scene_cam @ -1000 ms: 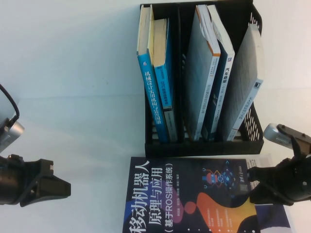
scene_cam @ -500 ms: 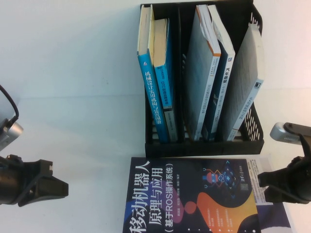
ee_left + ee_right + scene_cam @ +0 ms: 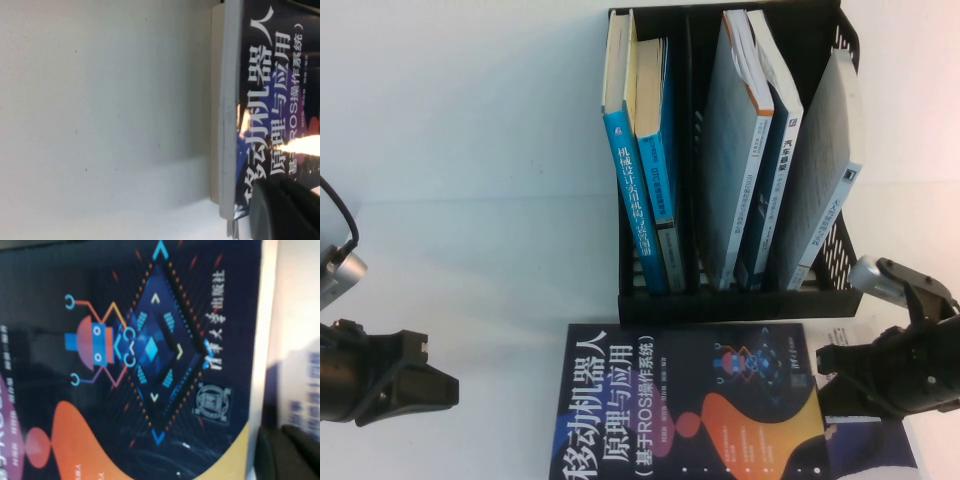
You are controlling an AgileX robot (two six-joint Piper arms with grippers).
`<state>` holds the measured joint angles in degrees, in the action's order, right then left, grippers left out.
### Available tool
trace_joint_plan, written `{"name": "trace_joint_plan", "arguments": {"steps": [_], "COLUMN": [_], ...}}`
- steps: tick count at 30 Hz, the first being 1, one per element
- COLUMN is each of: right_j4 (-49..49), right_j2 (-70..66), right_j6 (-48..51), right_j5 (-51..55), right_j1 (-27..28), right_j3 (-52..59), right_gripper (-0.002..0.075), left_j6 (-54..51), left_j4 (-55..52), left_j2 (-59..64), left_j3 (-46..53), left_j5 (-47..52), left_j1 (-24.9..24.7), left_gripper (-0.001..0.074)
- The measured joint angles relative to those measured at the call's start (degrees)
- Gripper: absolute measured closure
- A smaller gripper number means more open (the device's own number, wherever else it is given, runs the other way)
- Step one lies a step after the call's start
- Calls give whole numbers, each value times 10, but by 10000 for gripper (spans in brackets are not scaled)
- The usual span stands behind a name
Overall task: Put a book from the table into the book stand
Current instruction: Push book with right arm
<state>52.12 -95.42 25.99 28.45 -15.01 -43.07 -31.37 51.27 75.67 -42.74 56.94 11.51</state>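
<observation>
White table fills most of what we see, bare on our left side and crowded only toward the far right, where the black book stand sits with its low front lip facing us. Its left slot holds two blue-spined books, its right side several leaning volumes, while the narrow middle slot looks free.

We find the book lying flat just in front of the lip, cover up, apparently resting on another book with a pale cover that shows at its right. We judge it a large, fairly thick paperback: light, but floppy, with a glossy cover that may slip. Its left edge overhangs what lies beneath, as the left wrist view shows, so that edge or the spine looks like the best place to pinch, close to the middle so it sags less.

Our left gripper waits near the table's left edge with its jaws together, well apart from the book. Our right gripper hovers at the book's right edge; its jaws are shut.

Lifting needs clearance over the lip, and the tilted volumes leave little room sideways.
</observation>
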Motion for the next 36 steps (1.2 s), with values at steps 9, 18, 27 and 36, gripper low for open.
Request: {"name": "trace_joint_plan", "arguments": {"steps": [9,18,27,36], "right_j4": [53,65,88,133], "right_j2": [-12,-14,-19,-49], "right_j6": [37,46,71,88], "right_j5": [4,7,15,43], "right_j1": [0,0,0,3], "right_j3": [0,0,0,-6], "right_gripper": [729,729,729,729], "left_j6": [0,0,-3,-4], "left_j4": [-4,-5,-5,-5], "left_j2": [0,28,40,40], "left_j3": [0,0,0,0], "left_j5": [-12,-14,-14,-15], "left_j1": [0,0,0,0], "left_gripper": [738,738,738,738]}}
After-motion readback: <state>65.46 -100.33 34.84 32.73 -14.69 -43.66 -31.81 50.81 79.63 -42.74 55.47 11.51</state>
